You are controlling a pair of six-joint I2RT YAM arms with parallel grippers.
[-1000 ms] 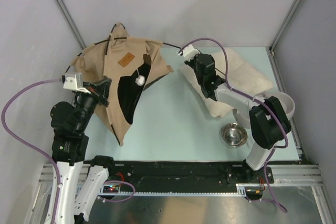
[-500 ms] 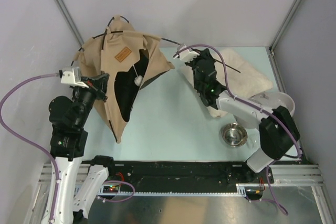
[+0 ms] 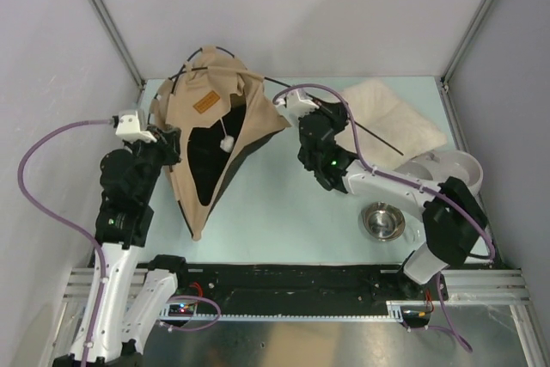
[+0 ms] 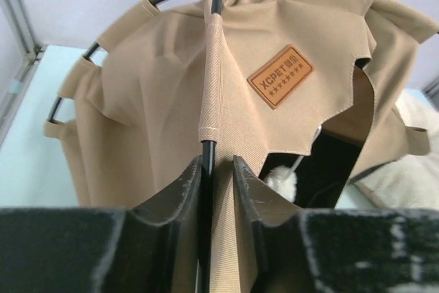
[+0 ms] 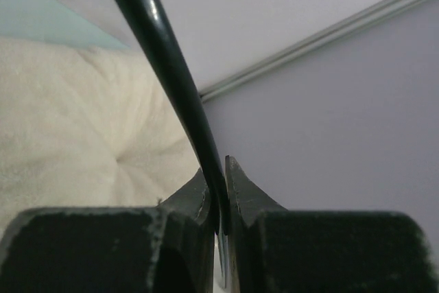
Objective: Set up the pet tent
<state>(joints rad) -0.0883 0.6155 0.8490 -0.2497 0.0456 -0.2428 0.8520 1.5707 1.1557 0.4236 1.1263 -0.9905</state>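
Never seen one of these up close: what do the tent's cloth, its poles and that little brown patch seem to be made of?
Tent cloth: tan matte canvas, by the coarse weave on its sleeve. Poles: thin, glossy black, bent in an arc, so likely fibreglass or coated rod. Patch: brown with stamped lettering, looks like leather, possibly imitation.

Right gripper (image 5: pixel 221 198) pinched tight on a thin black pole (image 5: pixel 161 53) that runs up and left from the fingertips. Fluffy cream pillow (image 5: pixel 75 142) sits left of the fingers, behind them; grey wall (image 5: pixel 329 114) to the right.
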